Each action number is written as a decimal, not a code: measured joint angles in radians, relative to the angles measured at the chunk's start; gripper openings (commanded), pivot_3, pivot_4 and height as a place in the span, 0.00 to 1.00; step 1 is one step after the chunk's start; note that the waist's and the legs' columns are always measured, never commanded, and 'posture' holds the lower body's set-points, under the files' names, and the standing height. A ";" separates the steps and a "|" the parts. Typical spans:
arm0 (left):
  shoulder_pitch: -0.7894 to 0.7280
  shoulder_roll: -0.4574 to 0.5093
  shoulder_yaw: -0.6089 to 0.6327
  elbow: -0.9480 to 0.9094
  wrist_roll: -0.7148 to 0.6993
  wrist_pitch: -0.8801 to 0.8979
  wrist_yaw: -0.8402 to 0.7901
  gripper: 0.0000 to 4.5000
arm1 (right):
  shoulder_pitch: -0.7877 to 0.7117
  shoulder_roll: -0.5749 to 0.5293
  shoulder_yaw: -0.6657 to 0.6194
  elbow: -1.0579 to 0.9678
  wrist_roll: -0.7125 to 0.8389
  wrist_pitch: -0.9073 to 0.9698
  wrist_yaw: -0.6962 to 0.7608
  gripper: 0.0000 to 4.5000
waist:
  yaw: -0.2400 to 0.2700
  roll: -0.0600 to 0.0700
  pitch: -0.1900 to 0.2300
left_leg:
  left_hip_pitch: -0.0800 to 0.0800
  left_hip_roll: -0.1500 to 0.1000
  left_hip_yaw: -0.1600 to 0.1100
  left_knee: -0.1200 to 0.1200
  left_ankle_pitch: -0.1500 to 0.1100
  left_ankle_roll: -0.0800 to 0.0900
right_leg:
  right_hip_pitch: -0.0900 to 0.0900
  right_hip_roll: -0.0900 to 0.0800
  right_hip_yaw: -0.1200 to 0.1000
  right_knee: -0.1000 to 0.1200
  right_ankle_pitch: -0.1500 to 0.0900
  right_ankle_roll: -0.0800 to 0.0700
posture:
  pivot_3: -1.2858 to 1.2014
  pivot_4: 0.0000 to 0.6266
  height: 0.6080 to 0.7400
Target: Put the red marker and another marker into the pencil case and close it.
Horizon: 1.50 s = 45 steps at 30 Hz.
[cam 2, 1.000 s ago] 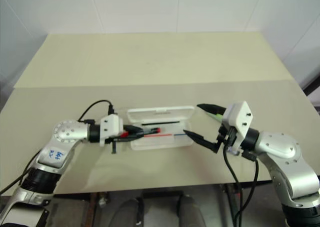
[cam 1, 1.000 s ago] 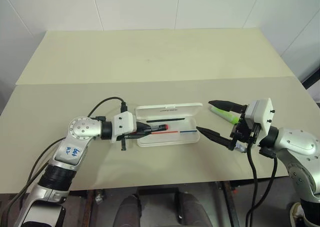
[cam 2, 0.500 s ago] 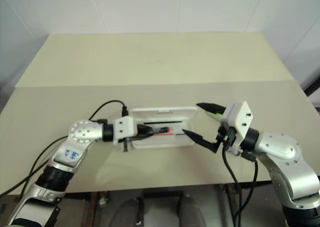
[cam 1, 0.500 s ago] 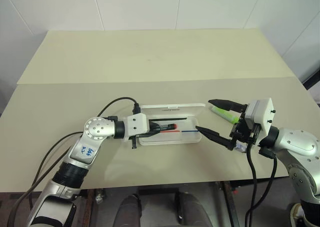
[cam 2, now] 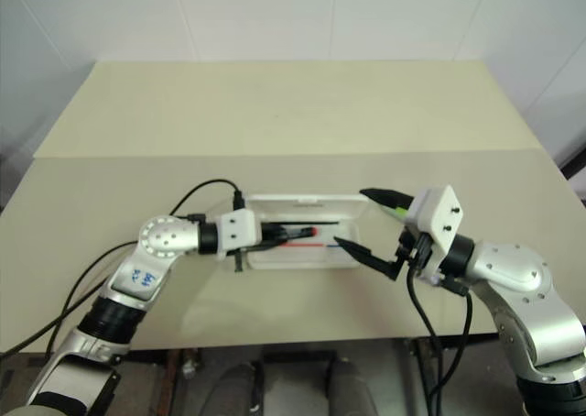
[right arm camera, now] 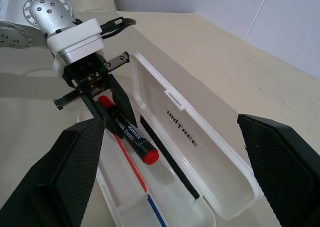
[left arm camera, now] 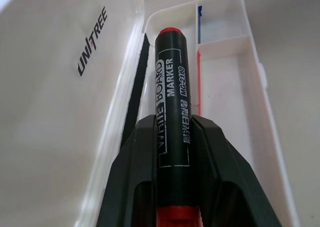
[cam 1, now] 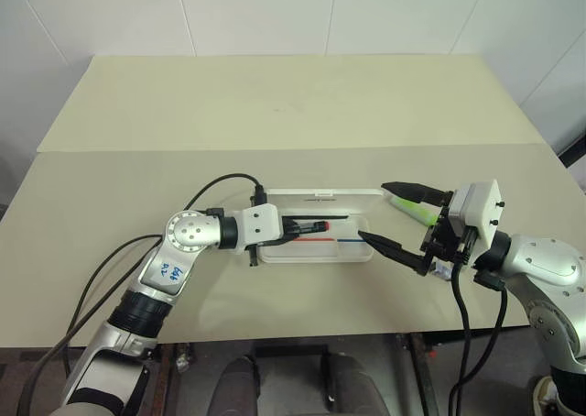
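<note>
While the left gripper point(cam 1: 295, 228) pinches the black-barrelled red marker point(right arm camera: 131, 135) lengthwise over the open white plastic pencil case point(cam 1: 352, 252), the spread right gripper point(cam 1: 396, 219) waits right of it.

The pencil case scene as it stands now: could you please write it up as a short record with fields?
pencil case: open on the table, lid tilted back
red marker: held over the case's tray, not yet released
left gripper: fingers shut on the red marker
right gripper: fingers wide open, empty, beside the case's end
green highlighter: lying on the table outside the case, behind the right gripper
</note>
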<state>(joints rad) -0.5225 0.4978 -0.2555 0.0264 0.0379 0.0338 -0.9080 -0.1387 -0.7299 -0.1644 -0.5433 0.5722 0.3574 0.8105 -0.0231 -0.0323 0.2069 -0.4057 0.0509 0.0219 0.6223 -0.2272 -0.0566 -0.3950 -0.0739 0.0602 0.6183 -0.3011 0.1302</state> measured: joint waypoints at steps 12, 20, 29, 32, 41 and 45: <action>-0.015 -0.018 -0.021 0.028 0.017 0.009 0.004 0.14 | 0.007 0.013 0.000 -0.006 0.000 0.000 -0.016 1.00 | -0.003 0.000 0.000 | 0.000 0.000 -0.001 0.001 0.000 0.000 | 0.000 0.000 0.000 0.001 0.000 0.000 | 0.52 0.24 1.00; -0.065 -0.021 -0.021 0.116 0.070 -0.052 0.050 0.14 | 0.015 0.020 0.001 -0.008 0.000 0.000 -0.024 1.00 | -0.005 0.000 0.000 | 0.000 0.000 0.000 0.006 0.000 0.001 | 0.002 0.000 0.001 0.001 -0.003 -0.006 | 0.52 0.24 1.00; -0.098 -0.055 -0.039 0.186 0.088 -0.098 0.061 0.14 | 0.020 0.024 0.001 -0.019 0.001 0.002 -0.034 1.00 | -0.001 0.000 0.000 | 0.000 0.000 -0.001 0.005 0.000 0.001 | 0.002 0.000 0.001 0.001 -0.001 -0.004 | 0.52 0.24 1.00; -0.099 -0.059 -0.040 0.190 0.090 -0.106 0.061 0.14 | 0.021 0.024 0.001 -0.026 0.001 0.003 -0.037 1.00 | 0.000 0.000 0.000 | 0.000 0.000 -0.001 0.006 0.000 0.001 | 0.002 0.000 0.001 0.000 -0.002 -0.005 | 0.52 0.24 1.00; -0.116 -0.061 -0.034 0.193 0.081 -0.132 0.049 0.72 | 0.026 0.032 0.001 -0.026 0.001 0.011 -0.040 1.00 | -0.002 0.000 0.000 | 0.000 0.000 -0.001 0.005 0.000 0.001 | 0.002 0.000 0.001 0.000 -0.001 -0.004 | 0.52 0.24 1.00; -0.122 -0.060 -0.025 0.195 0.079 -0.144 0.054 0.86 | 0.025 0.033 0.002 -0.026 0.001 0.012 -0.039 1.00 | -0.002 0.000 0.000 | 0.000 0.000 -0.001 0.004 0.000 0.001 | 0.002 0.000 0.001 0.000 0.000 -0.002 | 0.52 0.24 1.00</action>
<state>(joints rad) -0.6444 0.4376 -0.2805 0.2211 0.1167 -0.1105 -0.8537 -0.1135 -0.6973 -0.1625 -0.5693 0.5731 0.3694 0.7711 -0.0248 -0.0323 0.2069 -0.4058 0.0506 0.0212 0.6264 -0.2274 -0.0556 -0.3927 -0.0738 0.0608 0.6181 -0.3016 0.1283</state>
